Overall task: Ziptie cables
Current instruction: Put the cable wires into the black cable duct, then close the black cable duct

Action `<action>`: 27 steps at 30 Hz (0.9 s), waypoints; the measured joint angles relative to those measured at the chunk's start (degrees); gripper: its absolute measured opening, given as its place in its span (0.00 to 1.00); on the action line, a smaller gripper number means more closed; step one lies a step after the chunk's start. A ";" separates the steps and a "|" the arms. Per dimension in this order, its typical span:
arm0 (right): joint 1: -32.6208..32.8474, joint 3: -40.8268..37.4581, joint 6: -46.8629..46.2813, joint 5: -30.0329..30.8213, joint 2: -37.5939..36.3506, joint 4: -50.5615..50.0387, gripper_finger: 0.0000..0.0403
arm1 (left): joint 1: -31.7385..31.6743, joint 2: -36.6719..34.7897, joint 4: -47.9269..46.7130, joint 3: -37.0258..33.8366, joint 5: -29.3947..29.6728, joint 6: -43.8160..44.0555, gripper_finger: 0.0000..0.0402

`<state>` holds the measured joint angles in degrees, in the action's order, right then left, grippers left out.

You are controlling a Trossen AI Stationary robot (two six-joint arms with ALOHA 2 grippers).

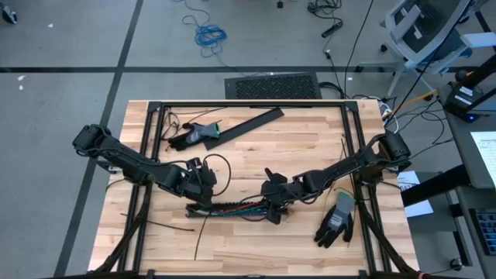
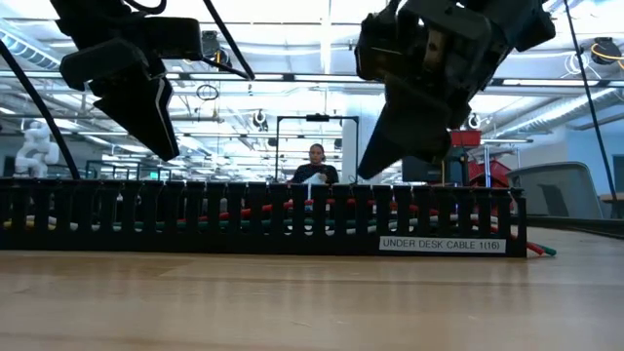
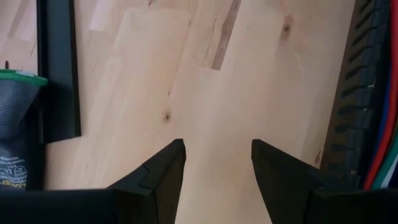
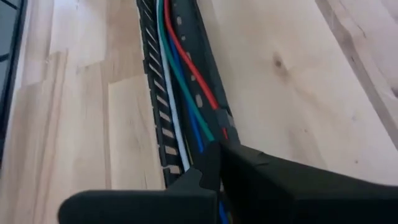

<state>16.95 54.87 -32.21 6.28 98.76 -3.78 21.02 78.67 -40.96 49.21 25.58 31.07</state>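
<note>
On the tabletop you have 1 slotted black duct holding the cables: 4 wires show, red, green, blue and white. 2 gloves lie apart, 1 near the back, 1 at the right. Your left gripper hovers beside the duct, jaws partly open and empty; your right gripper sits over the cables, jaws closed, their tips hiding any grip. Beyond, 1 person sits in a lit workshop.
</note>
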 joint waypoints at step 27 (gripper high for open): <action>-20.76 13.19 25.84 14.92 -12.45 -14.40 0.22 | -21.73 -20.26 0.91 2.73 1.13 -20.20 0.47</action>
<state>-3.81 68.07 -6.37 21.20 86.32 -18.18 -0.72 58.42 -40.04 51.94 26.71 10.87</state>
